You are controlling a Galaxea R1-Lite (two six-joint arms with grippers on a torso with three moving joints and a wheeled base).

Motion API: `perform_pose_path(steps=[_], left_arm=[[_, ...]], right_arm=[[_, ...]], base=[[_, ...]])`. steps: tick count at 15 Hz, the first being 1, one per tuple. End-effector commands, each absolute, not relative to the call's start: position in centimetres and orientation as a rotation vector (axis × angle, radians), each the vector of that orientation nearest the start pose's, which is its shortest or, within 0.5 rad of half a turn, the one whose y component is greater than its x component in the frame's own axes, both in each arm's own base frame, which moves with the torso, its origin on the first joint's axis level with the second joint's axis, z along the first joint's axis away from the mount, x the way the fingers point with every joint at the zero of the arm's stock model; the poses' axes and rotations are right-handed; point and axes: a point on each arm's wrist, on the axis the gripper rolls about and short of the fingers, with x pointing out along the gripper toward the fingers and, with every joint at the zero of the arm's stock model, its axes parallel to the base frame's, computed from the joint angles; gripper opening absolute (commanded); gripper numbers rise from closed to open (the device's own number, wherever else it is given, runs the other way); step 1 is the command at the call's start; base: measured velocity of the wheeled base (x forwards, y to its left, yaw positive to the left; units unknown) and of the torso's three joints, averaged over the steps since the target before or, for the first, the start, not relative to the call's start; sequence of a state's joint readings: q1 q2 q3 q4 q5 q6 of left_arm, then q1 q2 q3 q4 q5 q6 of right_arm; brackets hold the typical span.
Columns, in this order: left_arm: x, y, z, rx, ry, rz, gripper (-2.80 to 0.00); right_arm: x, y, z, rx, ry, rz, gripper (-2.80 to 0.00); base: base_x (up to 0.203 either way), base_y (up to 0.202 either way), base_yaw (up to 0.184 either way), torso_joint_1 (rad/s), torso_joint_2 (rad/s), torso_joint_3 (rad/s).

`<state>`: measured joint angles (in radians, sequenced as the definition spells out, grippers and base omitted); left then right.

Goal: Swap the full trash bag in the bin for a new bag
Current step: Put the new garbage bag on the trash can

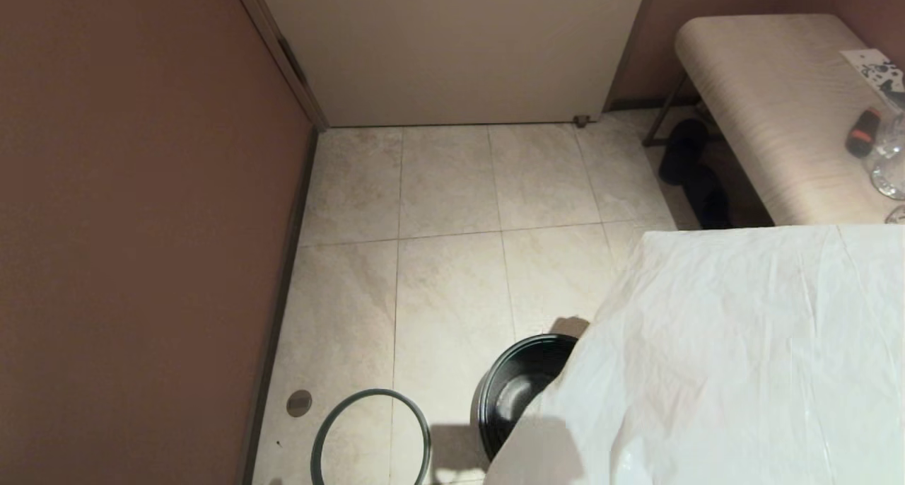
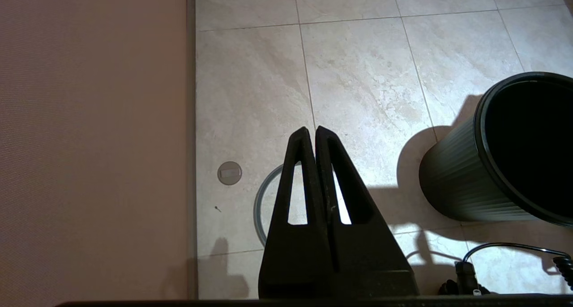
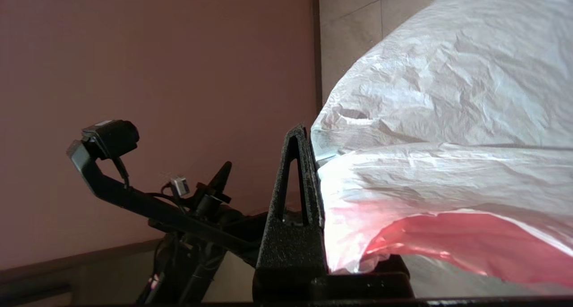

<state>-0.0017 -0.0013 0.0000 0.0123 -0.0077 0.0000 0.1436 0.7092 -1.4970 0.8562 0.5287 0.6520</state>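
The biggest thing in my head view is the new bag (image 1: 735, 358), a broad white sheet hanging across the right side and covering part of the bin (image 1: 523, 386), which stands empty on the tiled floor (image 1: 452, 259). In the right wrist view the right gripper (image 3: 313, 164) has its jaws clamped on that bag near its pink hem, the plastic billowing away from the fingers. The left gripper (image 2: 312, 132) hangs idle above the floor with its jaws pressed together on nothing. The grey hoop rim (image 1: 371, 435) lies flat on the tiles just left of the bin, apart from it. I see no full bag anywhere, so I judge I'm at the lining step. Next I'd need the bag's mouth opened and brought over the bin's opening, which probably wants the second gripper, then the hoop on top.
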Motion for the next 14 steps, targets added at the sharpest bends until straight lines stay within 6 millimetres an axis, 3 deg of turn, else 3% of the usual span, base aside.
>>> perform_pose_path(steps=[1, 7, 10, 14], left_arm=[[-2.3, 0.0, 7.4, 0.0, 0.012, -0.009, -2.8], [-2.3, 0.0, 7.4, 0.0, 0.012, -0.009, -2.8], [-2.3, 0.0, 7.4, 0.0, 0.012, -0.009, -2.8], [-2.3, 0.0, 7.4, 0.0, 0.012, -0.009, -2.8]], right_arm=[[-4.9, 0.5, 36.7, 0.601, 0.297, 0.62, -2.8], [0.4, 1.2, 36.9, 0.599, 0.404, 0.528, -2.8], [5.5, 1.6, 37.2, 0.607, 0.489, 0.463, -2.8], [9.4, 2.1, 39.5, 0.713, 0.546, 0.41, -2.8]], base=[[0.0, 0.0, 0.0, 0.0, 0.0, 0.0], [0.0, 0.0, 0.0, 0.0, 0.0, 0.0], [0.0, 0.0, 0.0, 0.0, 0.0, 0.0], [0.0, 0.0, 0.0, 0.0, 0.0, 0.0]])
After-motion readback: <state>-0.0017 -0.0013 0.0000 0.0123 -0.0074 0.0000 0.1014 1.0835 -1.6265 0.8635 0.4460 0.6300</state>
